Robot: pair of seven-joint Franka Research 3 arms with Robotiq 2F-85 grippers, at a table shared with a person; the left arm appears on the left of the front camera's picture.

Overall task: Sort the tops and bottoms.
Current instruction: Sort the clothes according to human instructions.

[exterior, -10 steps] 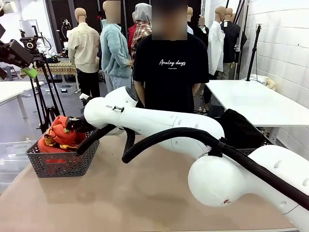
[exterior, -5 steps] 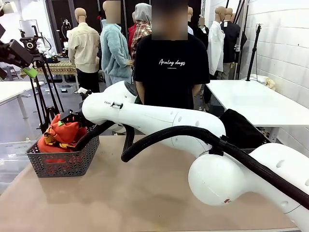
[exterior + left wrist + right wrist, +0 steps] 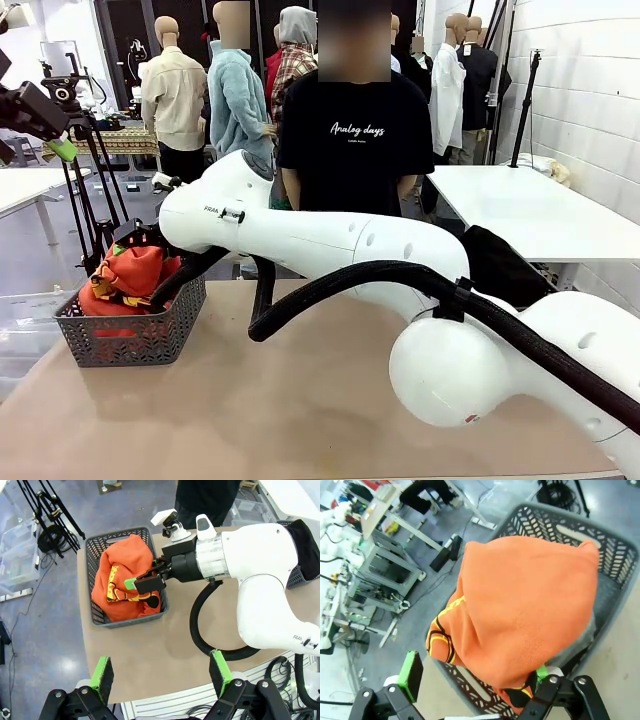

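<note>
An orange-red top (image 3: 128, 278) with a yellow print lies heaped in the grey basket (image 3: 130, 338) at the table's left end. From the left wrist view, the top (image 3: 125, 575) fills most of the basket (image 3: 95, 545). My right arm reaches across the table, and my right gripper (image 3: 145, 575) hangs open just over the heap. Its pads straddle the orange-red top (image 3: 520, 610), and a strip of light grey cloth (image 3: 587, 632) shows beneath. A black garment (image 3: 495, 265) of the bottoms lies in a dark basket (image 3: 295, 577) at the right. My left gripper (image 3: 162, 677) is open, high above the table.
A person in a black lettered T-shirt (image 3: 350, 150) stands at the far side. A camera tripod (image 3: 90, 180) stands beyond the left basket. A white table (image 3: 530, 210) is at the right. Bare brown tabletop (image 3: 260, 400) lies between the baskets.
My right gripper has opened and let go of the orange-red top, which now rests in the left basket. The right arm has risen a little. The left gripper has stayed put.
</note>
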